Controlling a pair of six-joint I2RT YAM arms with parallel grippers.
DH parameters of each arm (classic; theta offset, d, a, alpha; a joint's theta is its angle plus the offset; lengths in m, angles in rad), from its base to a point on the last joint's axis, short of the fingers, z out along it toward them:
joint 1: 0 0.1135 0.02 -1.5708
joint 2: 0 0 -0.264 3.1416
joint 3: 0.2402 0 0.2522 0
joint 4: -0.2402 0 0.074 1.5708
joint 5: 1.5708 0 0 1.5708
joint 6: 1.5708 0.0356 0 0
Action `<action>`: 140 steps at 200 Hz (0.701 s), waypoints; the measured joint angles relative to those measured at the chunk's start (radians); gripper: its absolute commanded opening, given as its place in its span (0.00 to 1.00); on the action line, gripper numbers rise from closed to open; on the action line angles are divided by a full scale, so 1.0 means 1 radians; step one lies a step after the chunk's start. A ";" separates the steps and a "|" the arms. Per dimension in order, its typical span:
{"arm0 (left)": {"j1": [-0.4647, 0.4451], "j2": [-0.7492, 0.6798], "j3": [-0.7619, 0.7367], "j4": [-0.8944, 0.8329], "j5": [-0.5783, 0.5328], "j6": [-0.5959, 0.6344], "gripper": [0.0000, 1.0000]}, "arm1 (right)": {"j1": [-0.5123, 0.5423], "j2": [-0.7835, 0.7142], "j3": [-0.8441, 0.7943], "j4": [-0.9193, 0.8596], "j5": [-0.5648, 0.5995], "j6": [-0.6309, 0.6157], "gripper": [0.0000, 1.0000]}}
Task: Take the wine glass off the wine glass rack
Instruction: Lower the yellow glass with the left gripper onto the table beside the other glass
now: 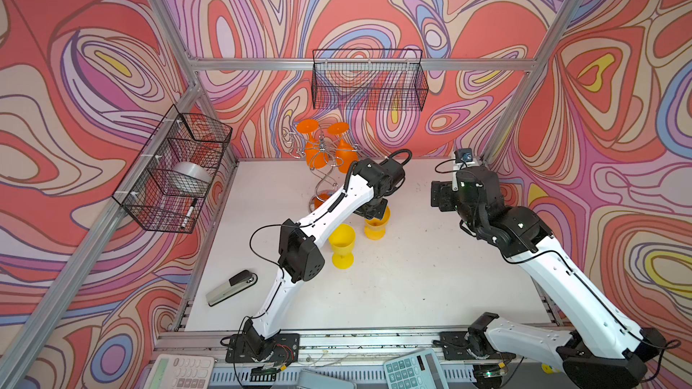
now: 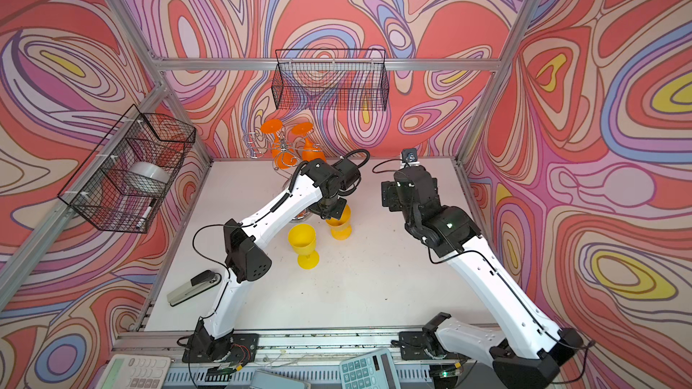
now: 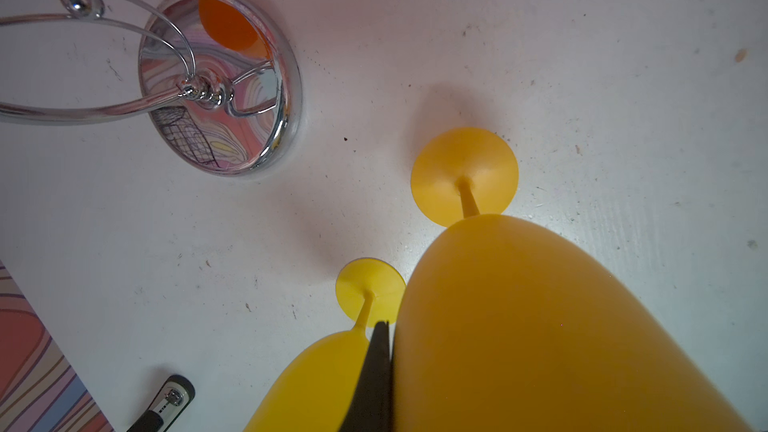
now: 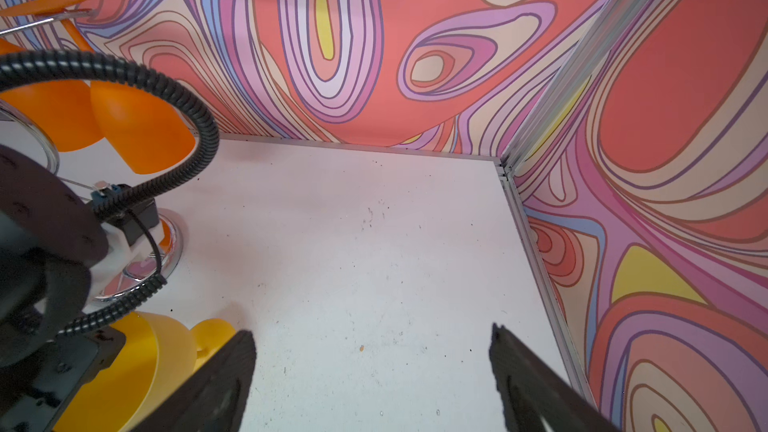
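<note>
**Amber wine glass (image 1: 376, 225) off the rack, held upright near the middle of the worktop (image 1: 412, 278).**
The left gripper (image 3: 381, 351) is clenched on the glass's rim wall. The foot is low over the worktop or on it; which cannot be told. A yellow glass (image 1: 341, 243) stands just beside. The wine glass rack (image 3: 232, 135) stands towards the back edge, with two orange glasses (image 1: 313, 157) hanging upside down. The right gripper (image 4: 372, 338) hangs released and empty. The foot should probably sit flat before release, and the gripper then rise straight up, so neither glass tips.
</note>
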 measured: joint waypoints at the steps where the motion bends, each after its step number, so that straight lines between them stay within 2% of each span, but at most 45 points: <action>1: 0.001 0.000 0.000 0.000 0.000 0.001 0.02 | 0.000 0.000 0.000 0.000 0.000 0.000 0.93; 140: 0.022 0.026 -0.040 0.001 0.017 0.041 0.05 | -0.007 -0.001 -0.045 0.010 -0.024 0.012 0.93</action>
